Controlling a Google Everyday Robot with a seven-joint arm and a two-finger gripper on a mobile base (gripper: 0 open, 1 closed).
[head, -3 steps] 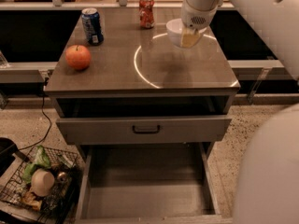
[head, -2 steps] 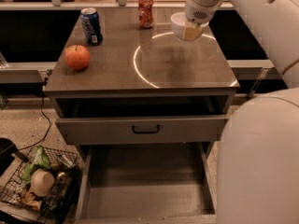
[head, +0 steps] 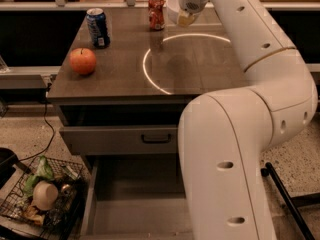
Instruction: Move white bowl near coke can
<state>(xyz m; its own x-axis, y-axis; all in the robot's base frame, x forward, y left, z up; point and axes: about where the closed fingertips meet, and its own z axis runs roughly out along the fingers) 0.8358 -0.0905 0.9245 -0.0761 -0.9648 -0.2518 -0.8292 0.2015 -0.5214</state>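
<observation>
We saw the pincer (head: pixel 185 18) clamped on the white bowl (head: pixel 172 8) at the far edge of the worktop (head: pixel 115 79), just beside the coke can (head: pixel 156 12); leftward drift risked toppling it.

The coke can (head: pixel 156 12) stood at the back of the table (head: pixel 120 79). The bowl (head: pixel 172 8) was just to its right, held there by the gripper (head: pixel 186 19). A second can (head: pixel 98 27) stood well to the left of the coke can. The apple (head: pixel 82 60) sat in front of that can, near the left edge. Under the table top a drawer (head: pixel 125 139) stuck out a little, and a lower drawer (head: pixel 140 209) stuck out more. A basket (head: pixel 12 211) sat on the floor to the left, with a ball (head: pixel 45 195) in it.
</observation>
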